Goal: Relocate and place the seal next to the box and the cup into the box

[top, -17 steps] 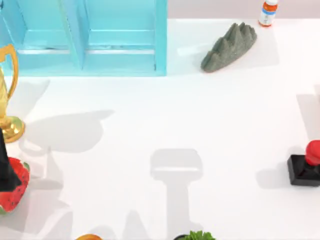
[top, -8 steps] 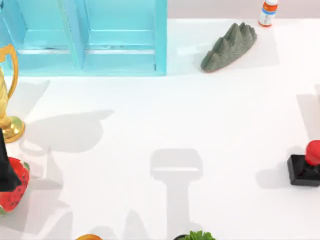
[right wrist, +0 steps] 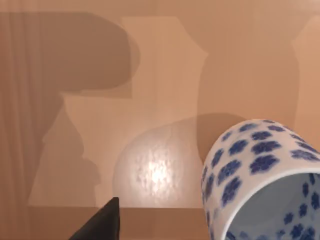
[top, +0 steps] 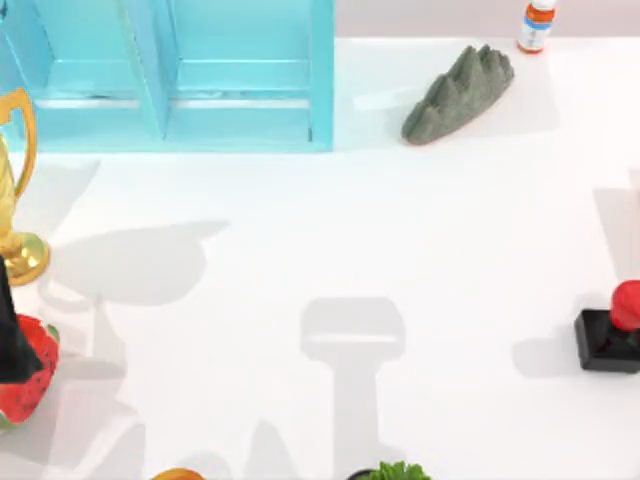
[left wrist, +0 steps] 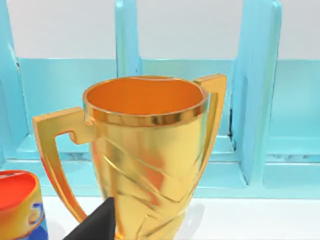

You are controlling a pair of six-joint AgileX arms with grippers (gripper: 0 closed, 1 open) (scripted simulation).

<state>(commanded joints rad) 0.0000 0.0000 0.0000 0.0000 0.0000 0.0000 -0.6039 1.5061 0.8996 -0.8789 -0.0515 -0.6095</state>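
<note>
The seal, a black block with a red knob, stands upright at the table's right edge. The turquoise box, open and split by dividers, sits at the back left. The white cup with blue flowers lies tilted, mouth toward the camera, close in the right wrist view above a tan surface. One black fingertip of my right gripper shows beside it; contact is unclear. A black part of my left arm rises at the left edge. In the left wrist view, one of its fingertips shows just before a gold trophy.
The gold trophy and a watermelon slice crowd the left edge. A grey rock and a white-capped orange bottle sit at the back right. A green plant and an orange thing lie at the front edge. A red can stands beside the trophy.
</note>
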